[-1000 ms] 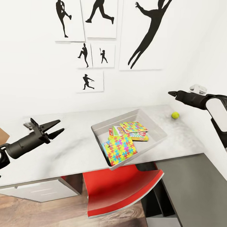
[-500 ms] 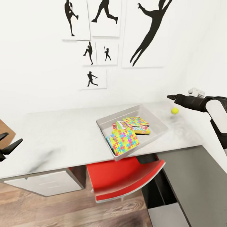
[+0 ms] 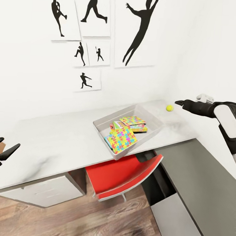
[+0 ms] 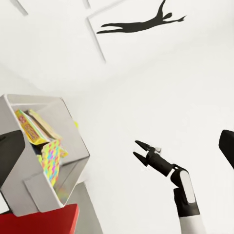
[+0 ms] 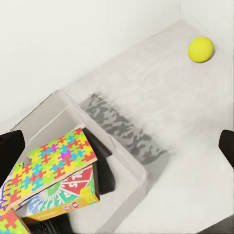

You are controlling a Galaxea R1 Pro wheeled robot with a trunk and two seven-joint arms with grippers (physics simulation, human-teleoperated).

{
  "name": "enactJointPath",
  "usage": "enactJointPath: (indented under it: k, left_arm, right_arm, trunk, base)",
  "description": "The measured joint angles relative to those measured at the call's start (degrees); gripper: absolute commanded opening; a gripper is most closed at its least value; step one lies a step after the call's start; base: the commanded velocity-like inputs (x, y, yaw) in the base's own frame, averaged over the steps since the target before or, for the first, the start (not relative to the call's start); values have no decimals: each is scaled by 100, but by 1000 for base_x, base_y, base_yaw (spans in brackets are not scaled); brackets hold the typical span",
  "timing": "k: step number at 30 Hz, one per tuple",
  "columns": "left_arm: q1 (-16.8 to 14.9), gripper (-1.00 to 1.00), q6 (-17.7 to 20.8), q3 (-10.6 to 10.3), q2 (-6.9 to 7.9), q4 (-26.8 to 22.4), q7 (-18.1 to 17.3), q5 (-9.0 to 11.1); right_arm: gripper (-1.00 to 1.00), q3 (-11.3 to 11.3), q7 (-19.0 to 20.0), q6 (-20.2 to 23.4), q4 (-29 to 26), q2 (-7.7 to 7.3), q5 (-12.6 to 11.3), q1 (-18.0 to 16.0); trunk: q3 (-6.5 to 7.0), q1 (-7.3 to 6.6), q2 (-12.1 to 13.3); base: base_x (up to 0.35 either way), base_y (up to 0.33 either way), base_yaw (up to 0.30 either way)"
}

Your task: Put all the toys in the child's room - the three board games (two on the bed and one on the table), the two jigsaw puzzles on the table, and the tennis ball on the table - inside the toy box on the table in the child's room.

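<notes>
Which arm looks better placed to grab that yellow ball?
The right. Its gripper hangs open just beside the tennis ball at the table's far corner, while the left gripper sits at the table's opposite end.

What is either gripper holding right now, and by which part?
Nothing. The right gripper is open in the air near the tennis ball, which lies alone on the table. The left gripper is open and empty too.
</notes>
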Motion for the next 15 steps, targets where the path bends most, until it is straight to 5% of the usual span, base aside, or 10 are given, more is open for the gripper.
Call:
enactJointPath:
  k: [15]
  left_arm:
    - [51,100,12,258,95,0,28,-22]
  right_arm:
    - [100,-4,-156,-581,526,395,24,-226]
  trunk:
    - [-5,0,0]
  base:
    - [-7,6,-56]
